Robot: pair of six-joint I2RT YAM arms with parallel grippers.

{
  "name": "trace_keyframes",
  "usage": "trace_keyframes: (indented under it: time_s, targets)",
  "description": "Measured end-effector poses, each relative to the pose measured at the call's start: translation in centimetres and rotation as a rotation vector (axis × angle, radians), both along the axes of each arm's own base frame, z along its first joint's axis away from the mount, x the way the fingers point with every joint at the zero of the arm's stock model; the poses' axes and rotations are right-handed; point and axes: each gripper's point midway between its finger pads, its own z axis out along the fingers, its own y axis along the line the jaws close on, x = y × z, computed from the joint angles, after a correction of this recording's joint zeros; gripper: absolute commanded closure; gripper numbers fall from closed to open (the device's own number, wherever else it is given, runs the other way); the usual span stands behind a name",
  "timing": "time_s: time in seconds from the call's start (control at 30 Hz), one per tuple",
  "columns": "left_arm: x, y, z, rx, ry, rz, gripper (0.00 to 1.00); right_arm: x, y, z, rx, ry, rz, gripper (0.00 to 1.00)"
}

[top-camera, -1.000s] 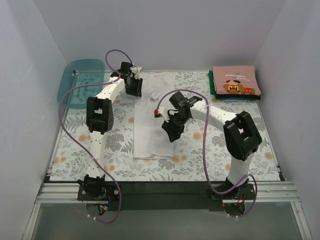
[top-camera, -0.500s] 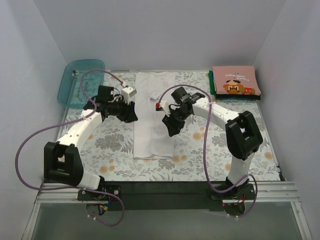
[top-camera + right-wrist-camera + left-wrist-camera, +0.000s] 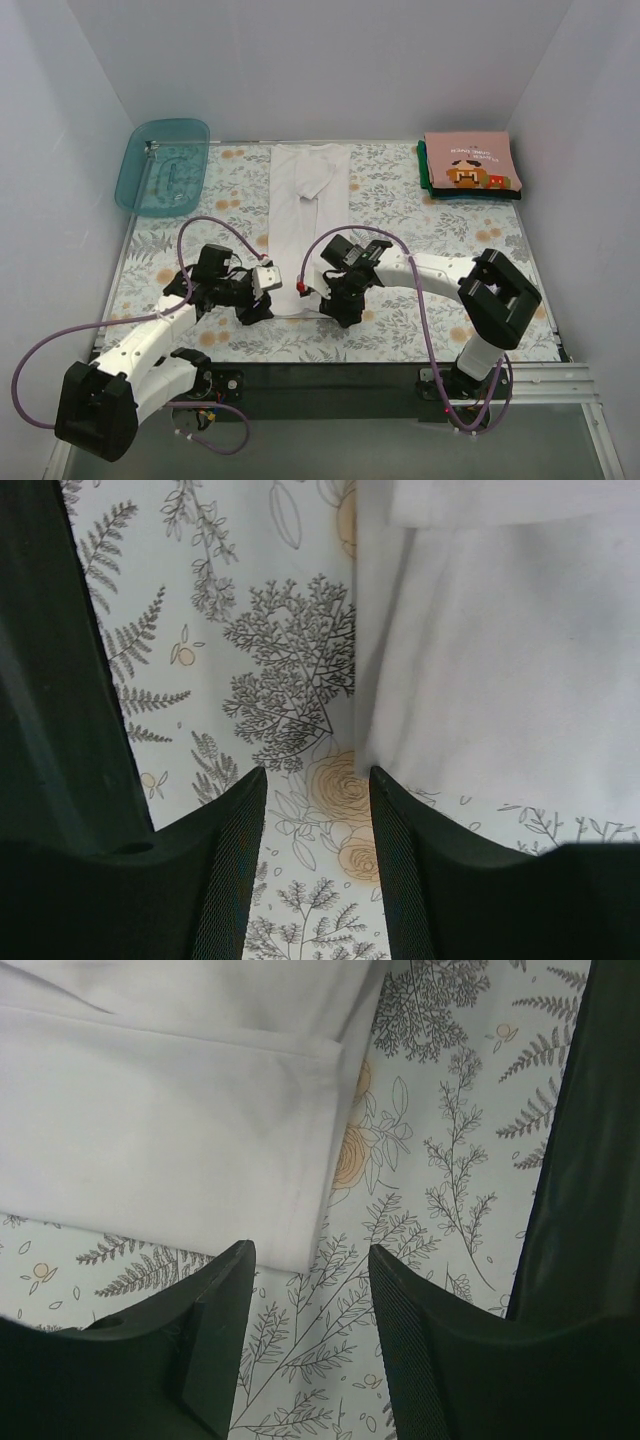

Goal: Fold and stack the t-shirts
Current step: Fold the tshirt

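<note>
White t-shirt (image 3: 305, 230) runs near-to-far; left gripper (image 3: 310, 1255) and right gripper (image 3: 317, 775), jaws spread and empty, sit at its near-hem corners.

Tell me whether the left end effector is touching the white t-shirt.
Cannot tell. In the left wrist view the open left end effector straddles the white t-shirt corner; one finger overlaps its hem, with no visible gap or press.

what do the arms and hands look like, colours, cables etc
The left arm and right arm have white tubular links and chunky black joint housings. A thin purple cable loops loosely along each. The left hand and right hand are black, each with two flat fingers whose inner pads are finely ribbed.
</note>
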Motion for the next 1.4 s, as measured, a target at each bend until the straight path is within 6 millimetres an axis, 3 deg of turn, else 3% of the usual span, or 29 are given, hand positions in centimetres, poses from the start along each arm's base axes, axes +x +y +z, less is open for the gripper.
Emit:
trace_keyframes:
  time_s: [0.2,0.47,0.7,0.97,1.1,1.4]
  targets:
    - [-0.6,0.2,-2.1,0.045,-0.052,-0.052,0.52,1.3,0.4,0.1,0.011,-0.053,-0.033,0.50]
    - [0.0,0.0,-2.9,0.074,-0.141,-0.091,0.55,2.5,1.1,0.9,0.039,-0.109,-0.066,0.51]
    - [0.8,-0.8,-2.6,0.089,-0.223,-0.120,0.59,2.9,1.2,0.3,0.026,-0.121,-0.071,0.50]
    - [0.2,-1.2,-4.1,0.132,-0.237,-0.168,0.60,3.2,1.6,-0.1,0.019,-0.130,-0.071,0.51]
    - [0.1,-1.0,-4.6,0.151,-0.246,-0.170,0.65,3.3,1.6,-0.6,0.003,-0.133,-0.077,0.70]
    - [0.9,-0.4,-4.8,0.190,-0.283,-0.149,0.93,3.7,1.3,-1.0,-0.020,-0.154,-0.093,0.99]
